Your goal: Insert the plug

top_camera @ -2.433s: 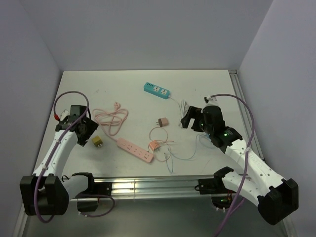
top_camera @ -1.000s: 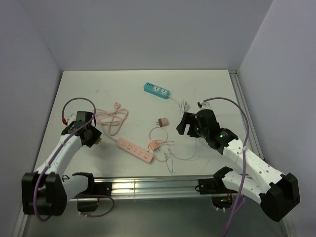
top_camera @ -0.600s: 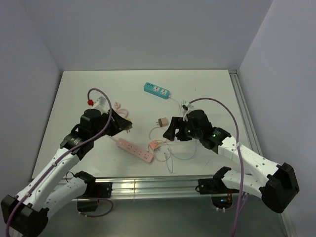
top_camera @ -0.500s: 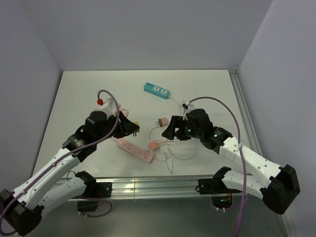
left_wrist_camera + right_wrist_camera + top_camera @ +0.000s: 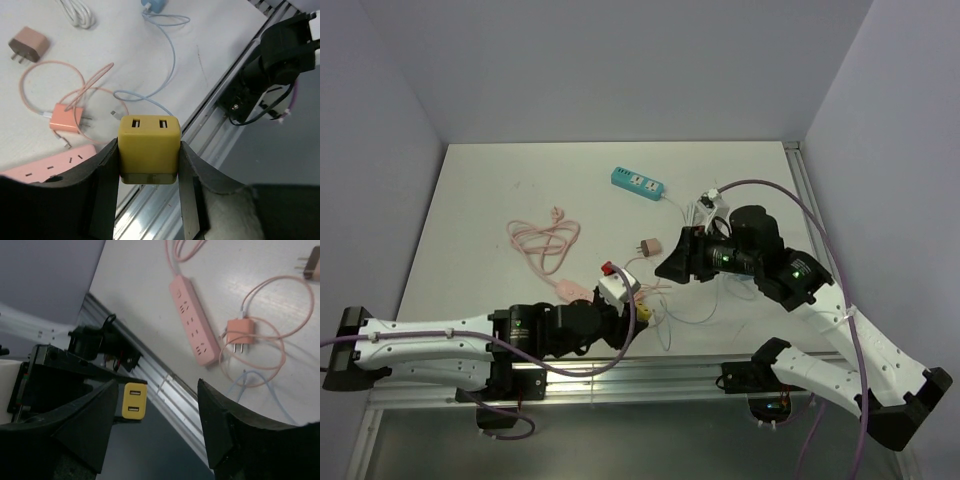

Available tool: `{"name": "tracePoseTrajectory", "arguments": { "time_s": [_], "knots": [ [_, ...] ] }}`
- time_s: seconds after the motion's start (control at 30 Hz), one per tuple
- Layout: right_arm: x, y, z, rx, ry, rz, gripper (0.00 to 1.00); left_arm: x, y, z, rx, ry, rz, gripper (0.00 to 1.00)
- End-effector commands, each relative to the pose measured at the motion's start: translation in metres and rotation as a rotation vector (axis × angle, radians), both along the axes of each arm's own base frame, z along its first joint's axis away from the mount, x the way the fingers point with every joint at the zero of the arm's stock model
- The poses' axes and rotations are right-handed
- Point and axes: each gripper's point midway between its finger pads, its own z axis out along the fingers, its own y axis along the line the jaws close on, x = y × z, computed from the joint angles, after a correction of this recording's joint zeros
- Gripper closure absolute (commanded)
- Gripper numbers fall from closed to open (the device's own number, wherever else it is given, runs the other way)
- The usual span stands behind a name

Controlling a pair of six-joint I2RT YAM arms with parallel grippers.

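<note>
My left gripper (image 5: 148, 156) is shut on a yellow two-port USB plug (image 5: 148, 147), prongs pointing down, held over the table's near edge. In the top view the left gripper (image 5: 632, 320) lies low, with the plug (image 5: 643, 312) at its tip. The pink power strip (image 5: 47, 167) is left of the plug and mostly hidden under my arm in the top view (image 5: 572, 290). My right gripper (image 5: 666, 265) is open and empty above the table's middle. In its wrist view the right gripper (image 5: 157, 407) looks down on the strip (image 5: 194, 333) and the yellow plug (image 5: 134, 400).
A teal power strip (image 5: 638, 183) lies at the back. A brown plug (image 5: 649, 246), an orange-pink charger (image 5: 64, 117) with looped cable, a blue cable (image 5: 165, 60), a white cable (image 5: 695, 212) and a pink cable coil (image 5: 545, 240) lie about. An aluminium rail (image 5: 720, 362) runs along the near edge.
My left arm picked the yellow plug up at the left and swung right and up along the near edge with it. My right gripper shifted slightly left over the middle.
</note>
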Motion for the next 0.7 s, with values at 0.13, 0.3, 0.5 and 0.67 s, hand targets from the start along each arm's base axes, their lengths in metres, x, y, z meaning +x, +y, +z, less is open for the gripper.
{"name": "tracePoseTrajectory", "arguments": {
  "time_s": [0.13,0.3,0.5,0.67],
  "knots": [
    [-0.054,0.004,-0.003,0.008,0.108,0.258,0.36,0.005,-0.006,0.031,-0.001,-0.255,0.050,1.00],
    [-0.070,0.002,-0.007,0.011,0.156,0.326,0.29,-0.002,-0.008,0.021,0.039,-0.294,0.030,1.00],
    [-0.080,0.014,-0.007,0.016,0.185,0.400,0.26,-0.005,-0.014,0.019,0.066,-0.312,-0.011,1.00],
    [-0.083,0.026,-0.010,-0.018,0.197,0.430,0.27,-0.010,-0.016,0.022,0.048,-0.315,-0.051,1.00]
  ]
}}
